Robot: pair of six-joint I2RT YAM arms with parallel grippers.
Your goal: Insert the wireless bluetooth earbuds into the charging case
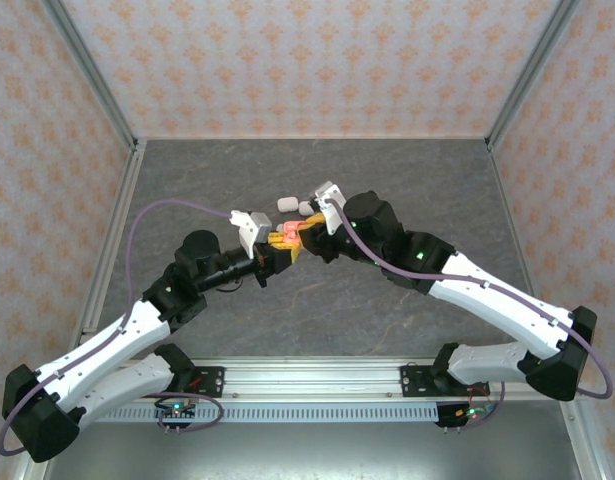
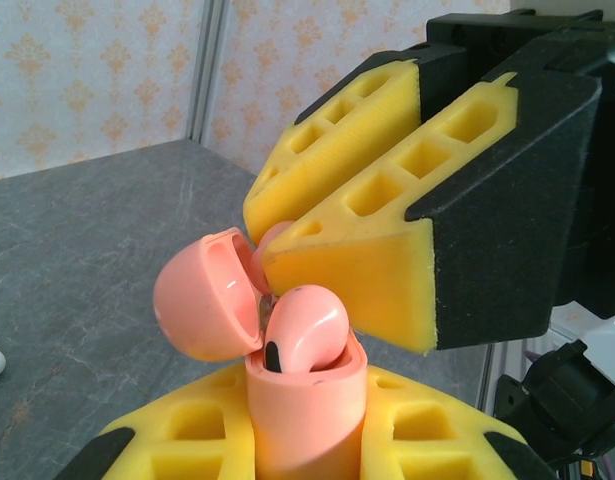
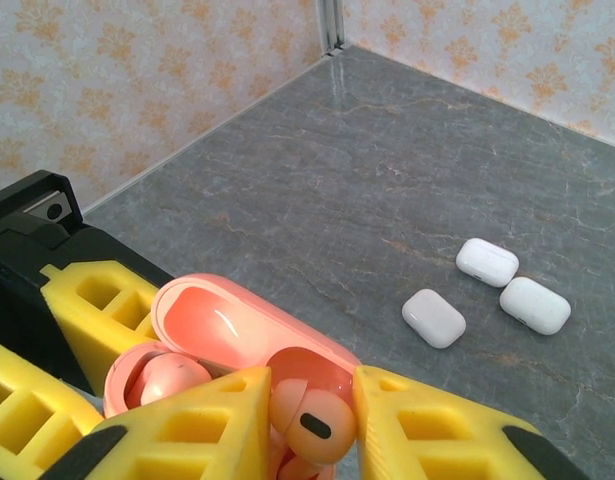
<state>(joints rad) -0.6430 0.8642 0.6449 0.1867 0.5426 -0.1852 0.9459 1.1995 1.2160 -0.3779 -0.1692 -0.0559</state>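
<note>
The two arms meet over the middle of the worktop (image 1: 187, 190), well clear of every edge. The left tool (image 2: 307, 435) is clamped on the body of the coral charging case (image 2: 307, 410) and holds it upright off the surface, one yellow finger on each flank. The case's lid (image 2: 202, 300) is swung open and leans away from the body, hinge side down.

One earbud, the seated earbud (image 2: 307, 335), sits in the mouth of the case with its rounded head above the rim. The right tool (image 3: 314, 385) comes in from the other side with its fingers set narrow. They pinch the held earbud (image 3: 312, 420), which touches both inner faces and hangs at the open lid, just above the case's mouth. The nearer right finger lies right over the seated earbud. The wrist pictures show almost no gap between the right fingertips, the lid and the case rim.

Beyond the right tool, toward the back wall (image 1: 307, 60), three white cases (image 3: 434, 318) (image 3: 487, 262) (image 3: 534, 305) lie flat in a loose cluster, near one another and apart from the tools.

Bare grey worktop spreads on all sides of them. It runs to the patterned walls at the left, right and back, with metal posts (image 3: 332, 25) at the back corners. At the near edge a metal rail (image 1: 307, 378) carries both arm bases.
</note>
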